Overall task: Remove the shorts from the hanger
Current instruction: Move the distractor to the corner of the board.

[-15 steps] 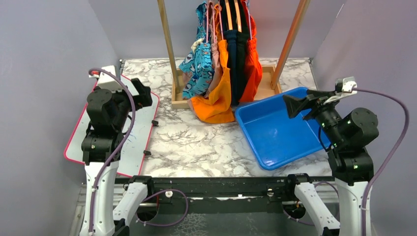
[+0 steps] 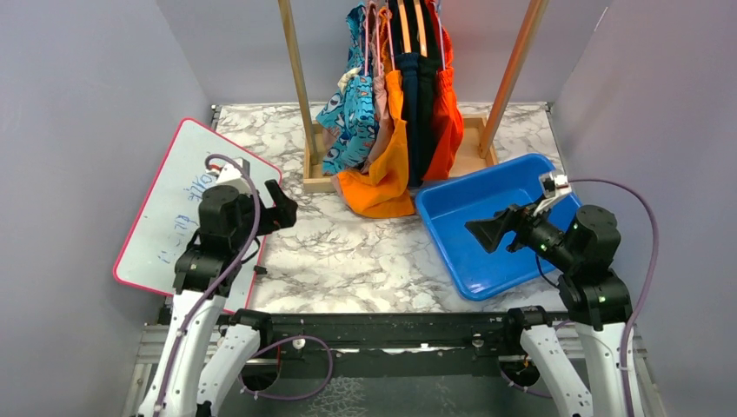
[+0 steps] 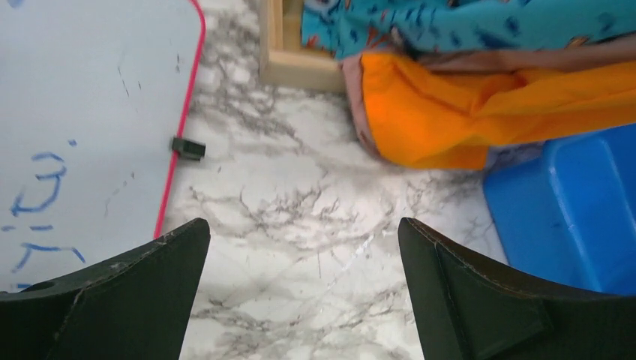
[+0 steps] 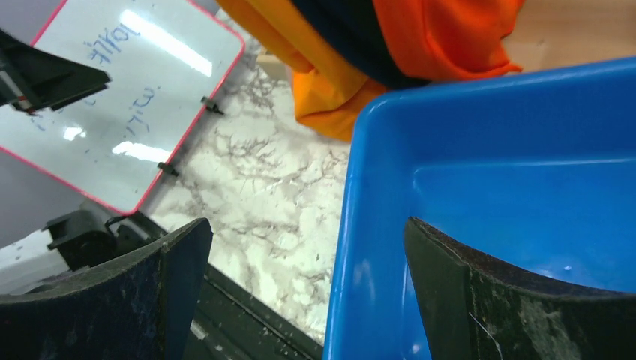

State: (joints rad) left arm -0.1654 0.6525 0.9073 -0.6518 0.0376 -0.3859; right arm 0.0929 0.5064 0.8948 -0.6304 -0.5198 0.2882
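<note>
The left pincer (image 2: 283, 208) stood wide open and empty above the white marble-patterned table (image 2: 348, 252), beside the pink-edged whiteboard (image 2: 161, 221); the right pincer (image 2: 483, 233), equally spread, hovered empty over the blue plastic tray (image 2: 452, 213). Beyond both, the small fabric shorts (image 2: 395, 113), blue-printed, pink, orange, navy and red, hung on the wooden rack (image 2: 297, 87), seemingly from hangers (image 2: 405, 26), untouched.

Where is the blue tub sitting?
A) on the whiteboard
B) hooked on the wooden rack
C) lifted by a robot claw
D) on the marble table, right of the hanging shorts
D: the blue tub rests on the marble table, just right of the shorts hanging from the rack.
</note>
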